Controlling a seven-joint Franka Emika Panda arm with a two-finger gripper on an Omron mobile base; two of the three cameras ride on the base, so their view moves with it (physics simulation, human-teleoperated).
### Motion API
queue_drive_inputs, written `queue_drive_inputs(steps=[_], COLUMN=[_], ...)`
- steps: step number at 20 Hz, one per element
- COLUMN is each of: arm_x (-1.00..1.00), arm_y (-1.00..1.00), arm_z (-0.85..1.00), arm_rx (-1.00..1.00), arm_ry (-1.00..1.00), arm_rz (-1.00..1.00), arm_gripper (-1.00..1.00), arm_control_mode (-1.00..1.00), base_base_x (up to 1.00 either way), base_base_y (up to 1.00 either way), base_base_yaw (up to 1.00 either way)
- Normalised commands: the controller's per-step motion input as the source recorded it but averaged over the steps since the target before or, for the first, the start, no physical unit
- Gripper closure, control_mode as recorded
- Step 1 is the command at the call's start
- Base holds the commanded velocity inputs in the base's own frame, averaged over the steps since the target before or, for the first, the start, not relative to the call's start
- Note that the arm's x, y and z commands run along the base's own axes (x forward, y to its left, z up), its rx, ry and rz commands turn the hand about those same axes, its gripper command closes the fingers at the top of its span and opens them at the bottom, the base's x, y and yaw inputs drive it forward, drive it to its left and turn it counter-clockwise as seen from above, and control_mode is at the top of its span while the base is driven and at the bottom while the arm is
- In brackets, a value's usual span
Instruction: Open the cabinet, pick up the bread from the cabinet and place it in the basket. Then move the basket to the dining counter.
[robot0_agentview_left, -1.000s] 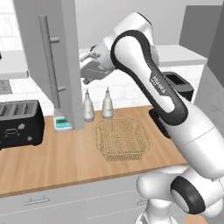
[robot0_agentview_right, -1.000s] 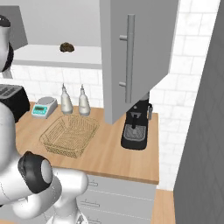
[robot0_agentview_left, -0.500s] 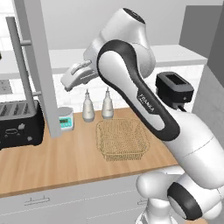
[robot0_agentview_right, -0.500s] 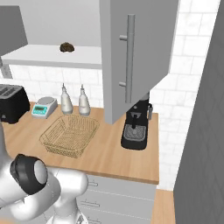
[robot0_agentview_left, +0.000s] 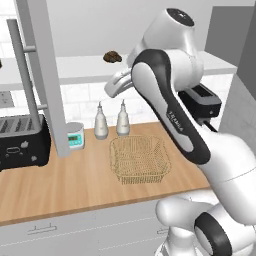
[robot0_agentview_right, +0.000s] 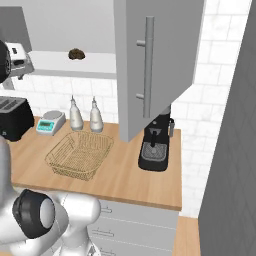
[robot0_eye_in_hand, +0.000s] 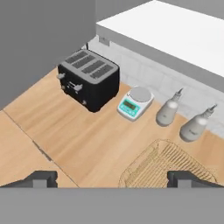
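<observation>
With the cabinet (robot0_agentview_right: 150, 70) door swung open, the bread (robot0_agentview_left: 112, 57) sits on its shelf at 12 o'clock from the basket (robot0_agentview_left: 139, 159) on the surface below. The end effector (robot0_eye_in_hand: 112, 178), fingers spread and empty, looks down over the worktop. The small rounded loaf is likely light and soft; a gentle pinch across its middle should serve.

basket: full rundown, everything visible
The basket is a shallow, square, tan tray of open wire-like mesh with flared sides. It is empty and sits upright and flat on the wooden worktop, in front of the two grey bottles and apart from them. Nothing else touches it. The bread lies on the cabinet shelf above.
</observation>
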Motion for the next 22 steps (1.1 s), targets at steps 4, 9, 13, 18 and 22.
queue_drive_inputs(steps=[4, 9, 13, 18, 22], arm_x=[0.92, 0.76, 0.79, 0.75, 0.46], arm_y=[-0.34, -0.41, -0.37, -0.14, -0.01], arm_z=[0.20, 0.29, 0.04, -0.08, 0.00], arm_rx=[-0.04, 0.00, -0.01, -0.04, -0.01], arm_ry=[-0.02, 0.00, -0.01, -0.09, -0.18], arm_rz=[-0.35, -0.31, -0.21, -0.11, -0.01], arm_gripper=[-1.00, -1.00, -1.00, -1.00, -1.00], arm_control_mode=[-1.00, -1.00, -1.00, -1.00, -1.00], base_base_x=[0.00, 0.00, 0.00, 0.00, 0.00], base_base_y=[0.00, 0.00, 0.00, 0.00, 0.00], base_base_yaw=[0.00, 0.00, 0.00, 0.00, 0.00])
